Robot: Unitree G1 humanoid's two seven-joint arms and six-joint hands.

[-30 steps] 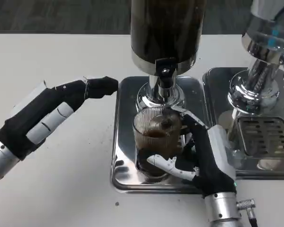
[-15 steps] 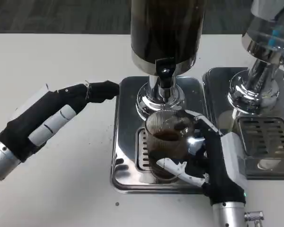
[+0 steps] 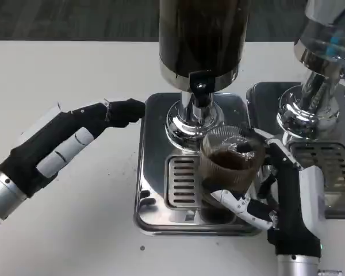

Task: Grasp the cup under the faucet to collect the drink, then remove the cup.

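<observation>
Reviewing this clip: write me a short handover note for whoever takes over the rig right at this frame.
Right robot hand: grips the ribbed glass cup, which holds dark drink.
Left robot hand: holds nothing, fingers stretched toward the drip tray's left edge.
Cup sits right of the faucet, over the tray's right side, no longer under the spout.
Done: drink collected, cup pulled aside.
Left: carry the cup clear of the tray and set it down.

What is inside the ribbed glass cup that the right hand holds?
The cup, gripped by the right hand, holds a dark brown drink. Its bottom cannot be seen: the liquid covers it.
</observation>
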